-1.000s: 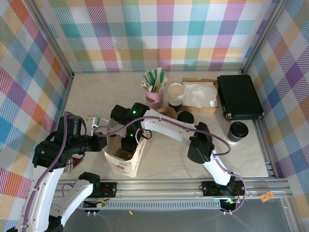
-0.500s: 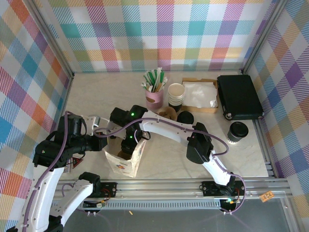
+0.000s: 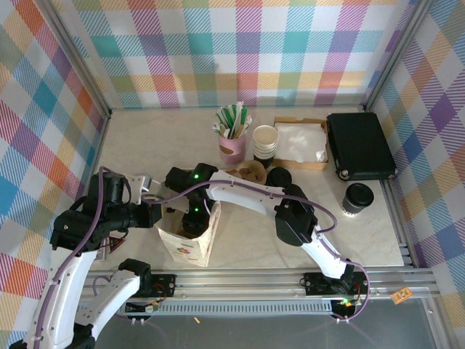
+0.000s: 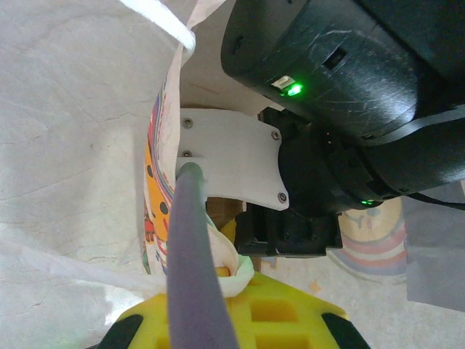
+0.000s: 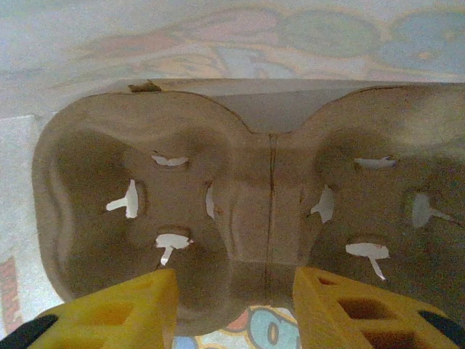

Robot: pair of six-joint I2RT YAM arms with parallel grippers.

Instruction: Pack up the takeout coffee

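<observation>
The walls [image 3: 218, 51] wear a pastel plaid of pink, teal, yellow, orange and purple. The tabletop [image 3: 254, 247] is cream and faintly marbled. The takeout coffee [image 3: 357, 196] has a black lid, and the case [image 3: 360, 145] is black too. The paper bag [image 3: 190, 243] is white with bright cartoon prints. The cup carrier [image 5: 240, 218] is brown. The fingers [image 5: 349, 309] of the right pincer [image 5: 234, 280] are yellow.

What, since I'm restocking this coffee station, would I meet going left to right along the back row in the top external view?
pink cup of stirrers → stack of cream cups → cardboard tray of napkins → black case
</observation>
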